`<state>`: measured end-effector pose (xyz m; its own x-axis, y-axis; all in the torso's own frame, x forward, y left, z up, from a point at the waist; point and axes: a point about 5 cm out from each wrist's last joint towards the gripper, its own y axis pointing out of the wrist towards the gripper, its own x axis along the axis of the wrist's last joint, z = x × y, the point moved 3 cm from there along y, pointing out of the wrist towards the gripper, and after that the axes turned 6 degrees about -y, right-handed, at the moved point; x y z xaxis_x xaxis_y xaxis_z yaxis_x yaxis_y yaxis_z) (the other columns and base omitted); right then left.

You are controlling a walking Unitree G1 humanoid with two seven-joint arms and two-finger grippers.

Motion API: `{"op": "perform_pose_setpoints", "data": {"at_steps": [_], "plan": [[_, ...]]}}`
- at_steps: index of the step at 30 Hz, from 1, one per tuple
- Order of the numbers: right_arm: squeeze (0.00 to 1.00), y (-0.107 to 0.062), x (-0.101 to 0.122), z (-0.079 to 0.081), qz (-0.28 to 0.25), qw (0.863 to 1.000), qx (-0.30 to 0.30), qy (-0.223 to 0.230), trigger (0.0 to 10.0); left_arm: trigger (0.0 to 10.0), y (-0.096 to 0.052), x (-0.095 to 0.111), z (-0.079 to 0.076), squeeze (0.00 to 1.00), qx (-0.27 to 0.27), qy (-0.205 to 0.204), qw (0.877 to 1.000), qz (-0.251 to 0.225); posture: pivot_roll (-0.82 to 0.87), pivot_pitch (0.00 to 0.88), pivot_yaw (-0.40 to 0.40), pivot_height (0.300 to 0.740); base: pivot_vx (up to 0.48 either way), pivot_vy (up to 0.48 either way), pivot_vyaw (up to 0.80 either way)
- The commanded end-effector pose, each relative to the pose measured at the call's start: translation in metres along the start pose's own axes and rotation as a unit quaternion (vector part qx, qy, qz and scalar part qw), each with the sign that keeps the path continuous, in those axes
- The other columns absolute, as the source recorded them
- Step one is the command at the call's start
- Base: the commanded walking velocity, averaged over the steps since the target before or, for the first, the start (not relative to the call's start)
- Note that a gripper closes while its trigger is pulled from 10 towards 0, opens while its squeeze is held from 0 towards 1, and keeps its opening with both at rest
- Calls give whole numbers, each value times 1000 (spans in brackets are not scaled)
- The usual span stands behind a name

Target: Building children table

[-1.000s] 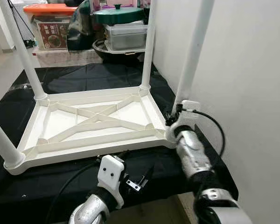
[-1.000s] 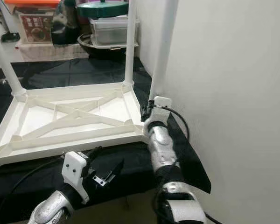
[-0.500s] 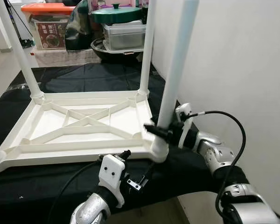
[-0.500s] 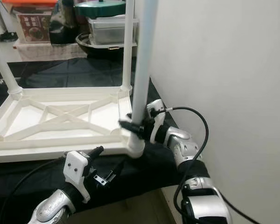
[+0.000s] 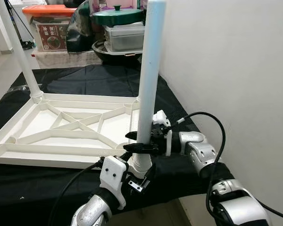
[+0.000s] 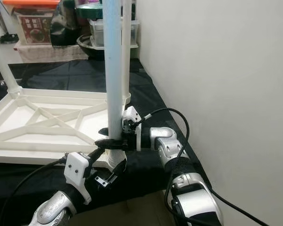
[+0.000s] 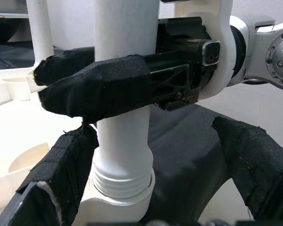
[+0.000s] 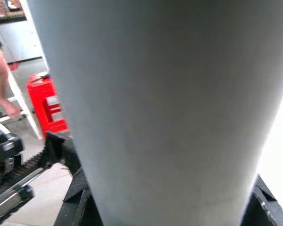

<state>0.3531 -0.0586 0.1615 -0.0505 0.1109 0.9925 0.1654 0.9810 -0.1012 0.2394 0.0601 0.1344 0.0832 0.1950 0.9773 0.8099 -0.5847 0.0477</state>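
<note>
The white children's table (image 5: 75, 127) lies upside down on a black cloth, its legs pointing up. My right gripper (image 5: 134, 142) is shut on the nearest white leg (image 5: 150, 70) just above its screw socket, one black finger on each side. That leg (image 8: 155, 108) looms very close in the right wrist view. My left gripper (image 7: 151, 188) is low in front of the same corner, open, and its fingers (image 7: 61, 179) stand on either side of the socket without touching it. In the eye view it sits at the cloth's front edge (image 5: 139, 181).
A white wall (image 5: 236, 70) runs close along the right. Two more table legs (image 5: 19, 52) (image 6: 126, 52) rise farther back. Pots and storage boxes (image 5: 118, 16) stand behind the table. The right wrist view catches a red stool (image 8: 47, 101) and a person's bare leg (image 8: 0, 89).
My right gripper came round from the near side of the leg to its right side. The table's near right corner has swung left, away from the wall. The left arm has stayed put.
</note>
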Motion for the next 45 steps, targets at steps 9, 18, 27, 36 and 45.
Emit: {"op": "perform_pose_setpoints", "data": {"at_steps": [9,18,27,36,45], "plan": [[0,-9,-9,-42,2,962,-268,45,0,10000,0,-4,2,0,-2,0,1000,7,63,28,-43,740,0,0,0],[0,-64,-41,-59,20,734,-667,129,0,10000,0,-4,3,0,-5,2,1000,10,53,29,-36,740,0,0,0],[0,-38,-36,-39,-14,673,-722,161,10000,10000,1,-4,1,0,-4,1,1000,9,34,32,-41,740,0,0,0],[1000,-29,-27,-43,-49,725,-674,134,10000,10000,1,-5,1,0,-5,-1,1000,10,26,30,-36,740,0,0,0],[0,-29,-12,-43,-98,883,-447,100,10000,10000,2,-5,2,0,-6,-1,1000,11,26,29,-27,740,0,0,0]]}}
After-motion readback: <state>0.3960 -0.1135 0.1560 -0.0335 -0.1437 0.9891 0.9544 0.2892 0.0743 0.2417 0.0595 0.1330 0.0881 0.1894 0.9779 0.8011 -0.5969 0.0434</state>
